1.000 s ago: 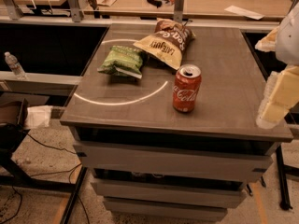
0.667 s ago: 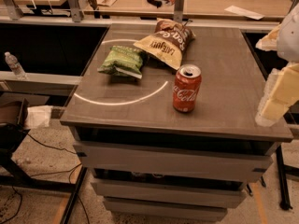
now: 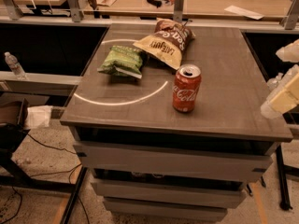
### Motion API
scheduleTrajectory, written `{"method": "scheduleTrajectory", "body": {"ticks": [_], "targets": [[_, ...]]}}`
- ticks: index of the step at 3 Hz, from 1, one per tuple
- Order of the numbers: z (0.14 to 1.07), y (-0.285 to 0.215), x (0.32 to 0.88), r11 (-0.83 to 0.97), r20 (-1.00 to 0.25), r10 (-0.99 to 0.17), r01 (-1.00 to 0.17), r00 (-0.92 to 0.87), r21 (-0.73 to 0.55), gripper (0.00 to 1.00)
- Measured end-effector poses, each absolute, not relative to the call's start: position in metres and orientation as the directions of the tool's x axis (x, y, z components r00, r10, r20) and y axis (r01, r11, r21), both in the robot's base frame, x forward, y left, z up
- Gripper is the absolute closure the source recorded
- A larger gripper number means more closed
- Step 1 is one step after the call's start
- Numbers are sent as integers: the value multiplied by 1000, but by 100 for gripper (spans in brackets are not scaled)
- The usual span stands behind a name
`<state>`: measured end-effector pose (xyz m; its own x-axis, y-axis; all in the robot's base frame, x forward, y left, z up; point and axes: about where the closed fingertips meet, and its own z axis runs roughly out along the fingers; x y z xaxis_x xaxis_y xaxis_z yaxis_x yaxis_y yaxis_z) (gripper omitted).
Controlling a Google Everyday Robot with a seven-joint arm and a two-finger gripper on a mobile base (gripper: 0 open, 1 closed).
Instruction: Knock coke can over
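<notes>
The coke can (image 3: 186, 88) stands upright on the table (image 3: 224, 59), so the knock is not yet done. The gripper (image 3: 283, 96) hangs off the table's right edge, well apart from the can. It is spread wide open.

Warm, amber-tinted light falls from above and lights the desk (image 3: 229, 73) evenly, while the recesses beneath it and the gap at the left of the frame sink into darkness. A thin bright arc (image 3: 122, 101) gleams on the desk (left of centre). The coke can (image 3: 186, 88) catches soft highlights. The gripper (image 3: 284, 96), at the right edge, looks pale and washed out.
</notes>
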<state>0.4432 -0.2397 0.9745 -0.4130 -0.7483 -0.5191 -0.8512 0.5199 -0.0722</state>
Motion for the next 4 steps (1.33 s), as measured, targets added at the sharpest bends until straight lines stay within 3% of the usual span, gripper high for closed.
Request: {"method": "scheduleTrajectory", "body": {"ticks": [2,4], "targets": [[972,-235,451,629,-789,-470,-777,-395,15,0],[950,-212,458,640,-838,-431,-768,-334,-23,0]]}}
